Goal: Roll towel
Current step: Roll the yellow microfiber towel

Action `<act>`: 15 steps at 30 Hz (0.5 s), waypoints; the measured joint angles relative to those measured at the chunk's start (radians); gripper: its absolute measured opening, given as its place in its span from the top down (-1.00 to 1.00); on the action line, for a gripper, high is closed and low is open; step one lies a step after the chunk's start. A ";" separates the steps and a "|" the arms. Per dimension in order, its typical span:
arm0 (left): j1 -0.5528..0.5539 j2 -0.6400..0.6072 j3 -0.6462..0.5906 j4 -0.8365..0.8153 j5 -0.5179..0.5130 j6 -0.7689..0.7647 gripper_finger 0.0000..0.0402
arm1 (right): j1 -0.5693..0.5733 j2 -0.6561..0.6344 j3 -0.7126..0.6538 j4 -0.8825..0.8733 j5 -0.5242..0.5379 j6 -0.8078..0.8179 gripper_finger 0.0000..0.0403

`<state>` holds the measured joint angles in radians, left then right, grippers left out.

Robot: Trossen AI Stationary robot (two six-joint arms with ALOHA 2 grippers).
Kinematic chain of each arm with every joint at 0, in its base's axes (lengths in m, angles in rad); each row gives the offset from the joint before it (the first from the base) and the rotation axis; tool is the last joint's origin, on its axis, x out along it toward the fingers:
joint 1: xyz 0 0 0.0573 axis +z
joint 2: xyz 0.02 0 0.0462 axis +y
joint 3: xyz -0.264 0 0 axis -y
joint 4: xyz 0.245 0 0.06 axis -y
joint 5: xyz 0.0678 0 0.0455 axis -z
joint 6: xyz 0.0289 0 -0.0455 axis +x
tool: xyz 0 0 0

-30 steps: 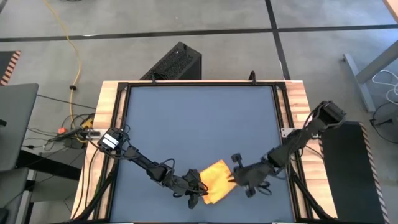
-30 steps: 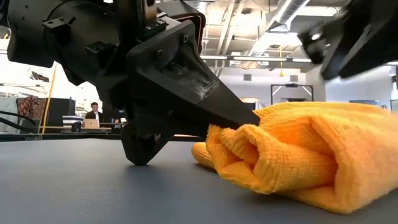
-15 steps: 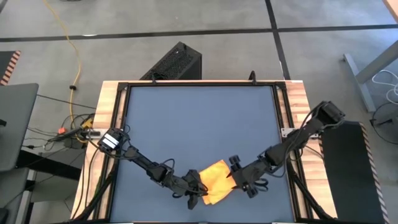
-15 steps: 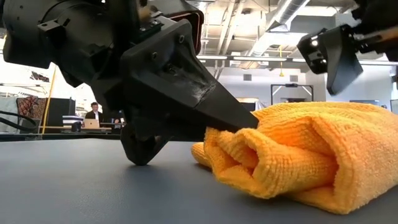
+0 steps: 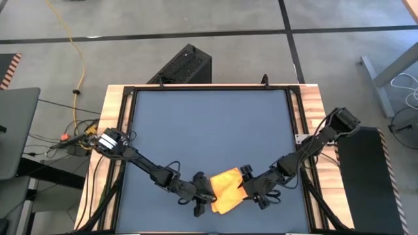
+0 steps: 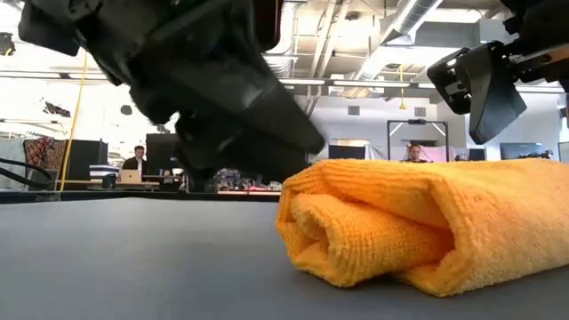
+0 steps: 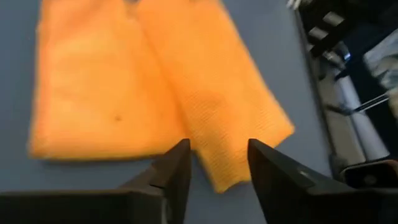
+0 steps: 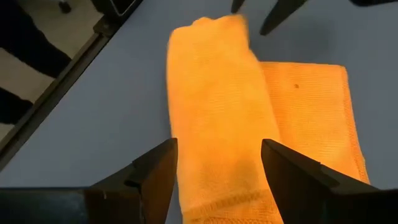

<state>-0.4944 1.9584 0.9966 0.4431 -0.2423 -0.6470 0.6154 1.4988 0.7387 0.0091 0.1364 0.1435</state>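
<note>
A: Covering part of the frame, dark blue-grey tabletop (image 5: 209, 130). Where's the cloth?

B: Yellow-orange soft towel (image 5: 226, 189) lies near the table's front edge, partly rolled: a thick roll along one side, a flat flap beside it.

A: Arms?

B: Left gripper (image 5: 204, 196) sits just beside the towel's left end, fingers (image 7: 175, 169) parted, empty. Right gripper (image 5: 249, 185) by the right end, fingers (image 8: 157, 169) spread wide, gripping nothing.
</note>
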 joint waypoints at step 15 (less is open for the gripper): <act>-0.017 -0.073 0.002 -0.150 0.013 -0.283 -0.04 | 0.061 0.000 0.000 -0.002 0.025 0.149 -0.29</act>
<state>-0.5114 1.8850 0.9985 0.2933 -0.2296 -0.9303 0.6763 1.4986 0.7387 0.0074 0.1612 0.2924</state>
